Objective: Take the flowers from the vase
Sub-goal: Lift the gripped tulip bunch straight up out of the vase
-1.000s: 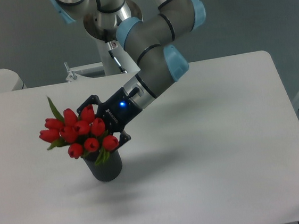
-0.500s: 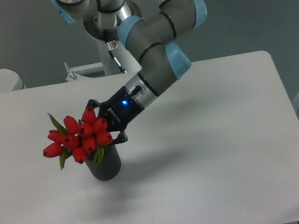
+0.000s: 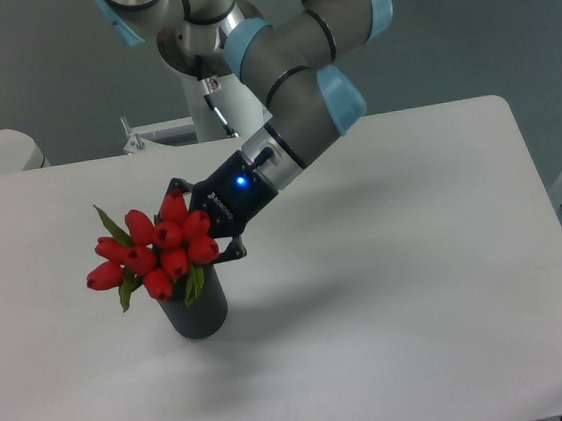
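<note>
Claw (image 3: 201, 229) clamps the glossy red tulip flowers (image 3: 155, 254) above the ribbed dark vase (image 3: 199, 310).

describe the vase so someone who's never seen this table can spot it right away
On the white table, look at the left-front part, just below the black gripper of the grey-and-blue arm. The vase is the short, dark grey cylinder standing upright there. It is the only dark container on the tabletop, with the bunch of red tulips sticking out of its top.

The arm slants down-left — its tool (image 3: 205, 221), blue light lit, has fingers closed together.
</note>
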Available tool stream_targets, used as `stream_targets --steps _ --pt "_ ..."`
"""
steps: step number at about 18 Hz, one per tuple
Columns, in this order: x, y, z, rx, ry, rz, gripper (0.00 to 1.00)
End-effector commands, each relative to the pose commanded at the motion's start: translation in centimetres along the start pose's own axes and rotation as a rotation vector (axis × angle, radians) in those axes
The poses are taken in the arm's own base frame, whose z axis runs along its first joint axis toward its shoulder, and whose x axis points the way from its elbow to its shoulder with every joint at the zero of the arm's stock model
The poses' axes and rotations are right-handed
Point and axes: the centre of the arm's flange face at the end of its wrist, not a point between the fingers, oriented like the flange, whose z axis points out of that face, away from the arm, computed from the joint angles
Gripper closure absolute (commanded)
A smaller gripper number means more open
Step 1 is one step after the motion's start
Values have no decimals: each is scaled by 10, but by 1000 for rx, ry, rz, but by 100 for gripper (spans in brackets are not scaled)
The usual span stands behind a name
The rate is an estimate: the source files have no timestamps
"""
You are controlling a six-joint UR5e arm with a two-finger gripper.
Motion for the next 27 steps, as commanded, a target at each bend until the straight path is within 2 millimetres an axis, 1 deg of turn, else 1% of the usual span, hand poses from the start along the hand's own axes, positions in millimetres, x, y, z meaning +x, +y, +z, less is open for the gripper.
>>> stream_targets --steps 3,5,8,12,16,19,21,23,26,27 --pt "6 -9 -15 9 -25 11 100" --pt "8 -18 -30 19 -54 -6 100" --pt "17 -35 -46 30 -85 -3 100" --pt "31 -51 -57 38 -106 -7 100" --pt "41 -72 -70 48 -130 -11 100" --pt "42 -79 -79 55 -147 -14 100" --pt "43 -82 -80 71 -142 -7 100" --pt "41 -84 -87 91 -148 -7 100" --pt "40 -86 -93 117 -147 -4 100" --pt "40 -90 -96 127 -147 0 100"
